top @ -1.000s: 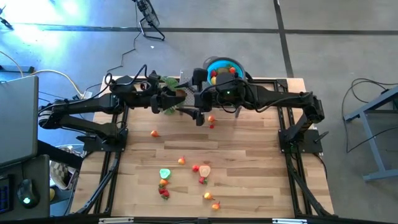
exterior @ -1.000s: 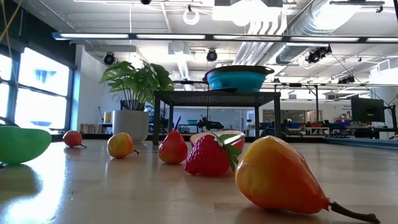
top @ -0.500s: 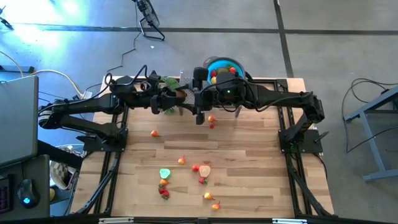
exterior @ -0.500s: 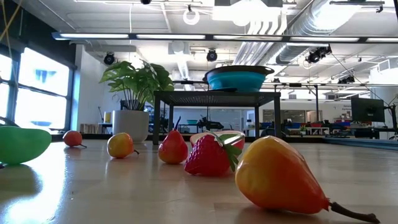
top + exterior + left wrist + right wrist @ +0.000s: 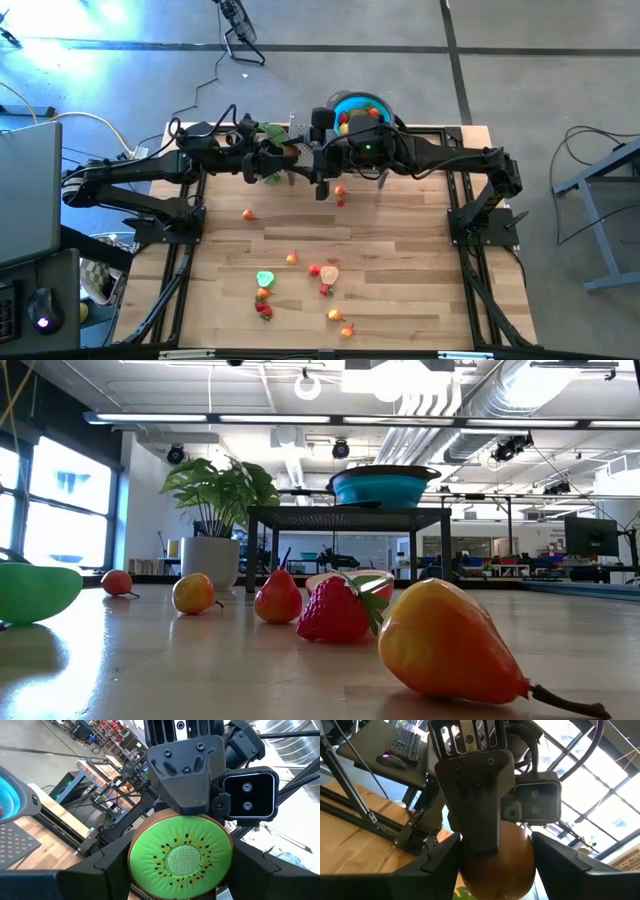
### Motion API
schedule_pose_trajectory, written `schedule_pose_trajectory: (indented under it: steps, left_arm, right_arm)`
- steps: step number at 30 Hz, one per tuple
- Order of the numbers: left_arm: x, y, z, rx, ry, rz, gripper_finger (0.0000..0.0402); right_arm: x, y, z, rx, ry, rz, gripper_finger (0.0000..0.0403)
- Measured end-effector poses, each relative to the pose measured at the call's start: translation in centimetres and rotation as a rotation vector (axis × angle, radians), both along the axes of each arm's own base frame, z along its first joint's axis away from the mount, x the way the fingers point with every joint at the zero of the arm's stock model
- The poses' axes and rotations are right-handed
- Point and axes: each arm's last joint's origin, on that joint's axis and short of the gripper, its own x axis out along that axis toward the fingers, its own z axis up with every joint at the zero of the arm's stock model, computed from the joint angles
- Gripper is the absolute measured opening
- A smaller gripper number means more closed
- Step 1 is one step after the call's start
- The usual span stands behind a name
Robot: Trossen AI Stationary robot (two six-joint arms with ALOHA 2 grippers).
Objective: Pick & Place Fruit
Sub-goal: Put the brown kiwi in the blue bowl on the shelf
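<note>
A kiwi half hangs in the air over the far middle of the table, between my two grippers. Its green cut face (image 5: 180,855) fills the left wrist view, and its brown skin (image 5: 497,865) faces the right wrist camera. My left gripper (image 5: 284,160) comes from the left and my right gripper (image 5: 318,172) from the right; both are shut on the kiwi. Several small fruits (image 5: 291,258) lie on the near half of the table. The blue bowl (image 5: 352,103) stands on a raised black stand at the far edge, with fruit in it. My left gripper pinches the kiwi half between its two fingers, at opposite sides of the rim (image 5: 136,851). The fingers come about level from the table's left, and the cut face points back at them. The kiwi is clear of the table. My right gripper pinches the same kiwi half on its brown rounded skin (image 5: 466,865), one finger on each side. The fingers come about level from the table's right, meeting my left gripper head-on. The kiwi stays lifted between the two.
A leafy potted plant (image 5: 266,135) stands just behind my left gripper. Two small fruits (image 5: 340,192) lie under my right arm. One fruit (image 5: 248,213) lies left of centre. A green piece (image 5: 264,279), a strawberry (image 5: 335,610) and a pear-shaped fruit (image 5: 445,645) lie near the front edge.
My right gripper has shut its fingers onto the kiwi half that my left gripper holds. Both arms have kept their places and the kiwi has not moved.
</note>
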Motion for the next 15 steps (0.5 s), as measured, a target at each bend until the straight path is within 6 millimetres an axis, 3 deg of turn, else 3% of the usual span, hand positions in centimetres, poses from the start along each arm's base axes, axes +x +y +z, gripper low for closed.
schedule_pose_trajectory:
  steps: [15]
  left_arm:
    - [-0.12,0.01,0.17,0.029,-0.013,0.011,0.0335]
  right_arm:
    - [-0.05,0.01,-0.21,0.02,0.022,-0.001,0.0217]
